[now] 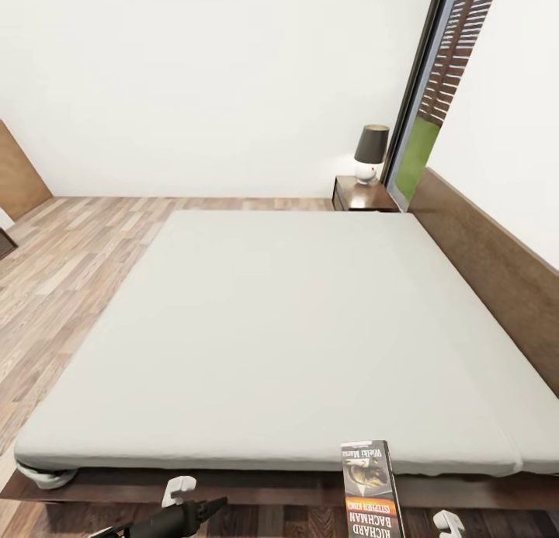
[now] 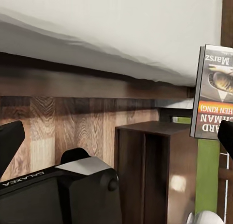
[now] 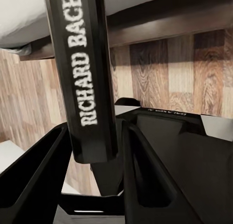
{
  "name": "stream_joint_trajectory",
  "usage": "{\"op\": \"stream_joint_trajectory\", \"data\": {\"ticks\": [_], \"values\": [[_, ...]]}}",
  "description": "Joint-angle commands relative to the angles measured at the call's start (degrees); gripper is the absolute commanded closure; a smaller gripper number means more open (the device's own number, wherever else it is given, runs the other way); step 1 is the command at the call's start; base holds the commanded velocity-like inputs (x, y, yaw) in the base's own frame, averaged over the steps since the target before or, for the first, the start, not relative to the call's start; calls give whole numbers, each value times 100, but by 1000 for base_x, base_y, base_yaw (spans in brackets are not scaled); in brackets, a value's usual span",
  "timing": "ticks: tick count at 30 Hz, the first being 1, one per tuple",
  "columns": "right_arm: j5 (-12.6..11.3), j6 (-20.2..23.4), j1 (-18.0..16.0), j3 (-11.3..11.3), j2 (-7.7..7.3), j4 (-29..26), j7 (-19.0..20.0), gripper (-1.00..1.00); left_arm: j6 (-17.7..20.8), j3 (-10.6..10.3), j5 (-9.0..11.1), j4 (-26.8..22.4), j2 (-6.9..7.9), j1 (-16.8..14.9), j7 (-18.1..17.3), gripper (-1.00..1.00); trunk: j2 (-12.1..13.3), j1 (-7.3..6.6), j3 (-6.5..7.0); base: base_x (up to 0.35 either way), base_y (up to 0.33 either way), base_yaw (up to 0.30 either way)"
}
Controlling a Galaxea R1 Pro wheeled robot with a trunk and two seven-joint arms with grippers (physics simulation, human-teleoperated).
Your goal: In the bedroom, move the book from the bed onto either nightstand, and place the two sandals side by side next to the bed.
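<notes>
The left gripper shows as two dark fingertips at the edges of its wrist view with nothing between them, so it reads as released and idle, pointed toward a reddish-brown nightstand that stands close ahead of it beside the bed. To its right, the right gripper is clenched on the book: in its own wrist view the dark spine runs up from between the two black fingers, which stand close on either side of it. The book-moving step looks to be in hand, with the book already lifted clear of the mattress and not yet set down. The next move calls for carrying it to a nightstand, either the one close ahead of the left gripper or the far one with the lamp across the bed from both grippers, and lowering it flat before letting go. The book is thin, held on end, with a dark cover, a grey picture, an orange band and white lettering reading "Richard Bachman".
</notes>
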Motion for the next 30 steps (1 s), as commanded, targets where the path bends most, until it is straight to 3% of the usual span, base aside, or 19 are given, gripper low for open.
{"op": "stream_joint_trajectory", "data": {"ticks": [1,30], "values": [[-59,51,-4,29,-6,-3,0,100,32,45,-25,1,-1,-2,-27,-100,-5,1,4,0,0,0],[-59,45,-4,30,-6,-3,0,100,31,37,-25,1,-10,-2,-22,-100,-5,1,272,0,0,0]]}}
